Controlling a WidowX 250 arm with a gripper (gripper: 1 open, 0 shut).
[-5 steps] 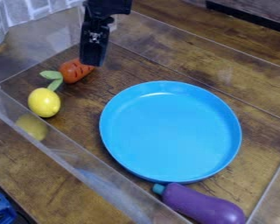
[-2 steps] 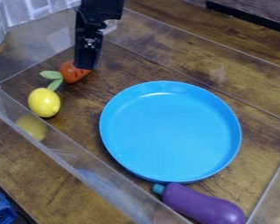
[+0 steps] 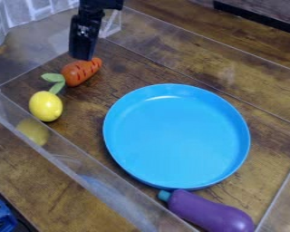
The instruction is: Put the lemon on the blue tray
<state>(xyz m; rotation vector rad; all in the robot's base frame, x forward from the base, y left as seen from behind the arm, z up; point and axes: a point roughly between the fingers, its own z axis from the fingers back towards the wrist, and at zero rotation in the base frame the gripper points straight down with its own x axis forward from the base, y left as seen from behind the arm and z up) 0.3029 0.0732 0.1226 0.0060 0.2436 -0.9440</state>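
Note:
The lemon (image 3: 44, 106) lies on the wooden table at the left, a small bright yellow oval. The blue tray (image 3: 177, 135) sits to its right, round and empty. My gripper (image 3: 81, 50) hangs at the top left, above and behind the orange carrot (image 3: 80, 71), well apart from the lemon. Its black fingers point down with nothing between them, and the jaws stand open.
A purple eggplant (image 3: 212, 212) lies at the bottom right, just below the tray's rim. The carrot with its green top rests next to the lemon. Clear plastic walls (image 3: 62, 163) run along the left and front sides of the table.
The gripper has moved up and to the left, away from the carrot it was covering. The lemon, carrot, tray and eggplant have stayed put.

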